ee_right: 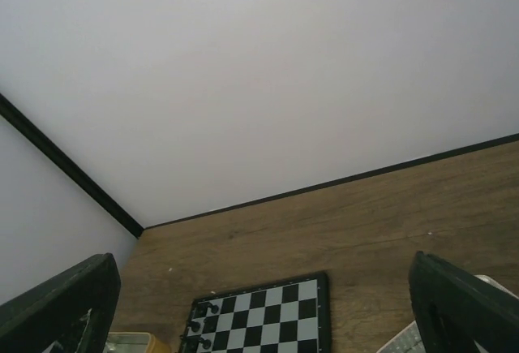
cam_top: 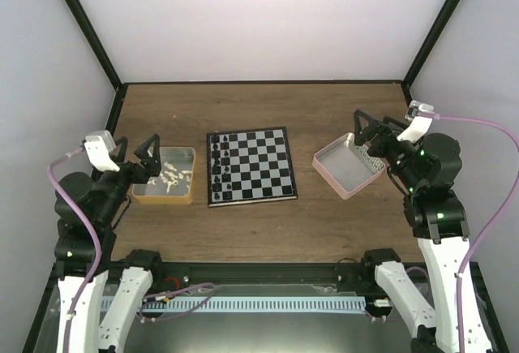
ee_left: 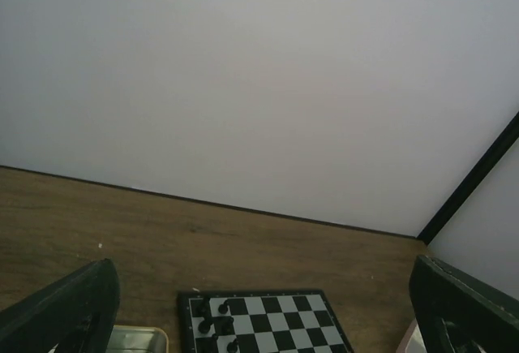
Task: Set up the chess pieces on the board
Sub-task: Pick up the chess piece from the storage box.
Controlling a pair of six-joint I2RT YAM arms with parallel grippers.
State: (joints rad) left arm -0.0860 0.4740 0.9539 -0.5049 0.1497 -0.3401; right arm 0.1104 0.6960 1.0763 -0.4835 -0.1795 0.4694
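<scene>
Hovering near, left gripper (cam_top: 139,155) and right gripper (cam_top: 369,132) splayed wide, empty.
Kept in tan tray (cam_top: 189,152) left of board (cam_top: 255,162), likely for left-arm reach: white pieces (cam_top: 170,178); black pieces (cam_top: 216,166) ranked on left files.

You see a robot lab enclosure: plain white walls (cam_top: 268,20), black frame bars (cam_top: 85,24) in the corners, one wooden table (cam_top: 324,109) inside.
</scene>
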